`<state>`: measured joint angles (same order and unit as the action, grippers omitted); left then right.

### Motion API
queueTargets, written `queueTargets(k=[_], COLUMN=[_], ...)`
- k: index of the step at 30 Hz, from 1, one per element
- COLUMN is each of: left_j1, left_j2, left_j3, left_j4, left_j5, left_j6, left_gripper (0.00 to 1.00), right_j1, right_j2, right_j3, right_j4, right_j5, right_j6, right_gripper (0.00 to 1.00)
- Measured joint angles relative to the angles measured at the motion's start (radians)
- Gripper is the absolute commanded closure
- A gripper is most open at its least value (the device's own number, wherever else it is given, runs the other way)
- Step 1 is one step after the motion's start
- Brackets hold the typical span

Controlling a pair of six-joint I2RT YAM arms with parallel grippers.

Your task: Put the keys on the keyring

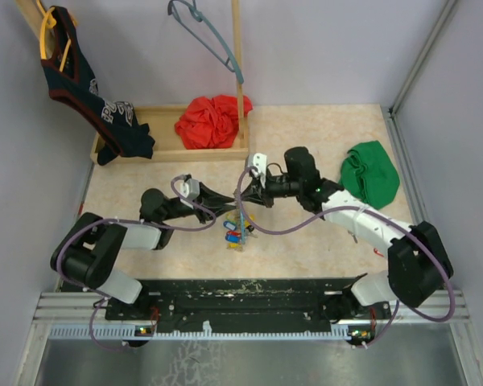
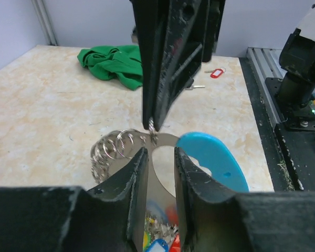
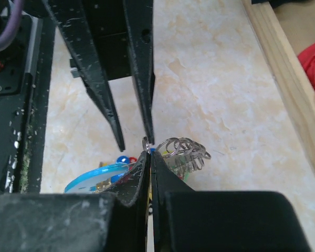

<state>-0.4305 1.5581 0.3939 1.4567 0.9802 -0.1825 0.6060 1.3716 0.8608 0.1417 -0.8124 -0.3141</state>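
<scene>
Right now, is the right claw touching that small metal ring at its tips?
Touching. The right wrist view shows the right gripper shut, with the small ring pinched at its tip.

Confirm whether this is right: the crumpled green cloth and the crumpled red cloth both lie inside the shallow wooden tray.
Not fully. Only the crumpled red cloth lies inside the shallow wooden tray; the crumpled green cloth lies on the beige tabletop at the right, as the top external view shows.

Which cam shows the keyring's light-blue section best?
Left wrist: the light-blue section sits close and large at lower right. Right wrist catches only a low sliver of it; in top external it's just a thin strip among the keys.
</scene>
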Motion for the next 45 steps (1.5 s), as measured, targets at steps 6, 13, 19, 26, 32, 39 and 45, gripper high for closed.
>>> queueTargets(k=[6, 13, 19, 26, 32, 39, 45], left_j1=[0.000, 0.000, 0.000, -0.003, -0.017, -0.020, -0.023], left_j2=[-0.127, -0.177, -0.169, -0.130, -0.119, -0.093, -0.091], left_j3=[0.008, 0.037, 0.038, 0.049, 0.053, 0.055, 0.056], left_j4=[-0.240, -0.409, -0.445, -0.413, -0.372, -0.359, -0.357], left_j5=[-0.026, -0.042, -0.033, -0.002, 0.010, 0.015, 0.015], left_j6=[0.150, 0.249, 0.257, 0.216, 0.190, 0.178, 0.177], left_gripper=[0.59, 0.59, 0.61, 0.61, 0.62, 0.99, 1.00], right_j1=[0.044, 0.134, 0.179, 0.195, 0.219, 0.224, 0.223], right_j2=[0.044, 0.131, 0.198, 0.232, 0.243, 0.243, 0.243], right_j3=[0.275, 0.459, 0.545, 0.602, 0.621, 0.621, 0.620], right_j4=[-0.414, -0.728, -0.870, -0.935, -0.956, -0.958, -0.953], right_j5=[0.139, 0.293, 0.388, 0.428, 0.438, 0.444, 0.446], right_j6=[-0.199, -0.342, -0.396, -0.420, -0.432, -0.438, -0.430], right_gripper=[1.00, 1.00, 1.00, 1.00, 1.00, 1.00, 0.91])
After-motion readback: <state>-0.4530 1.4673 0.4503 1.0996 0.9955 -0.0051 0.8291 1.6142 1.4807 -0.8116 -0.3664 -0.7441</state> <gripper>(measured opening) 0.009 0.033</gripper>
